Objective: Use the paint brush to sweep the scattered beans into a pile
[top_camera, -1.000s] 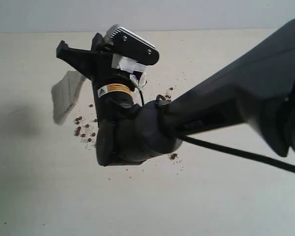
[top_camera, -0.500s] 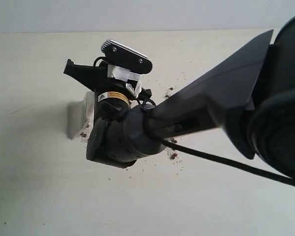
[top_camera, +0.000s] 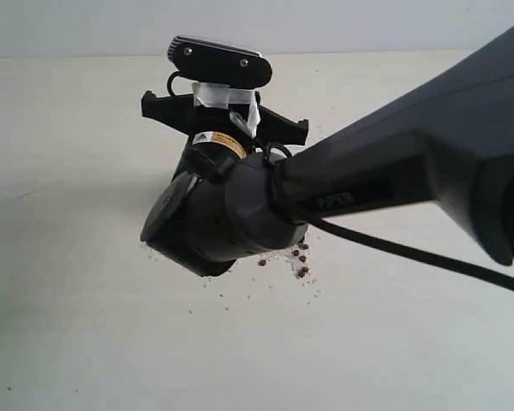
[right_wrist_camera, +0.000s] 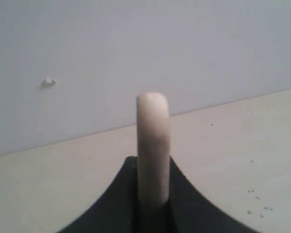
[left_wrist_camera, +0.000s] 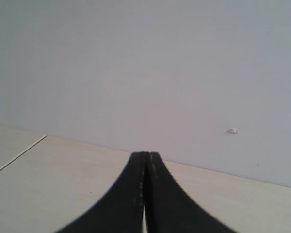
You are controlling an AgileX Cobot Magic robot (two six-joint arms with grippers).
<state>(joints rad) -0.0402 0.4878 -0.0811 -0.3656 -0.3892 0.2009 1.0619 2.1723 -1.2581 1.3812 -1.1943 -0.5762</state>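
Nearest the exterior camera, the right arm (top_camera: 394, 171) crosses the view, its cable (top_camera: 411, 261) hanging below it. At its end, the right gripper (right_wrist_camera: 152, 187) is clamped on the white handle of the paint brush (right_wrist_camera: 153, 131). The handle stands up between the jaws in the right wrist view. From outside, the wrist housing hides the bristles and whatever lies beneath them. Brush contact with the surface therefore cannot be told, nor whether a pile has formed there.

A few of the beans (top_camera: 301, 257) lie loose just beside the housing, with fine specks around them. Judged from this, a sweeping stroke is in hand and the gathering is unfinished. The next move calls for a short, light pass with the bristles flat, drawing these stragglers inward without flicking them apart.

The left gripper (left_wrist_camera: 145, 156) is closed on nothing, its jaws pressed together, and it points away from the work.

The table (top_camera: 86, 325) is pale, smooth and matt, with a bare stretch toward the far edge. Behind it is a plain grey-white wall (top_camera: 343, 26) with one small mark (left_wrist_camera: 233, 130).
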